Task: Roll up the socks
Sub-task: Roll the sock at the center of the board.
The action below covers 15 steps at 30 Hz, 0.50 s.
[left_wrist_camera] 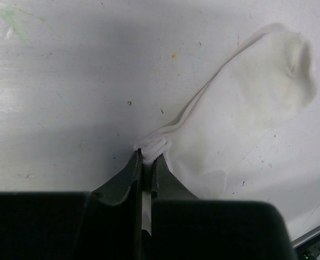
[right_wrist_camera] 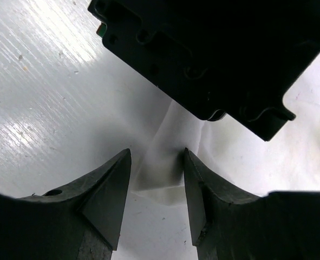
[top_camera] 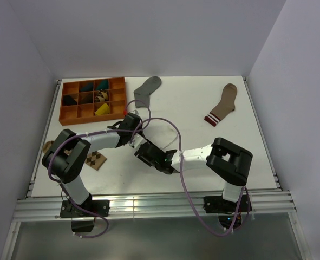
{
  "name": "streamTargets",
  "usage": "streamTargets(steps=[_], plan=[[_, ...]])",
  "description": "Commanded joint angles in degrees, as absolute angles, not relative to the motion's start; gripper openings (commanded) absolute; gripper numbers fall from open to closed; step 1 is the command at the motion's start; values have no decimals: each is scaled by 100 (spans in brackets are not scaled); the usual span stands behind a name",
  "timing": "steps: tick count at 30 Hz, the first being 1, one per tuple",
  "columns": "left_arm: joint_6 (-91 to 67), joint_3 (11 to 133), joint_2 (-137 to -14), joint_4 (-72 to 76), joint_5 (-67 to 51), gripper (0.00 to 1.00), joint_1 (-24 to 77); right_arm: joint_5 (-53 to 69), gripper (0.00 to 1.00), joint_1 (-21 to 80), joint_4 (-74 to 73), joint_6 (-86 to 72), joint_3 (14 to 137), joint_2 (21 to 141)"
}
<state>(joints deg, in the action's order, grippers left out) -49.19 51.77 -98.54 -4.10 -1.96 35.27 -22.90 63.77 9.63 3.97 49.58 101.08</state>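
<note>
Jaws on my left gripper (left_wrist_camera: 147, 157) are pressing together on a bunched edge of the white sock (left_wrist_camera: 246, 119). The rest of that sock is lying on the table (top_camera: 192, 130), nearer the arms than the orange tray (top_camera: 92, 119) and off its right end. I am seeing my right gripper (right_wrist_camera: 157, 162) standing spread, its fingers straddling a raised fold of the same sock without closing on it. The grey sock (top_camera: 148, 86) is lying just right of the tray's far corner. The brown sock with the striped cuff (top_camera: 223, 105) is sitting well to the tray's right.
</note>
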Motion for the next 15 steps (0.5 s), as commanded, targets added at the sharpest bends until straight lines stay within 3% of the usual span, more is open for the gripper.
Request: streamTargets(steps=[1,15], plan=[[-4790,5168,-10063,-808,-334,0,3568,-2549,51,6363,624,141,5212,9975],[-4816,5212,-10072,-835,-404,0,3551,-2593,49,6328,176,9,5572,10617]])
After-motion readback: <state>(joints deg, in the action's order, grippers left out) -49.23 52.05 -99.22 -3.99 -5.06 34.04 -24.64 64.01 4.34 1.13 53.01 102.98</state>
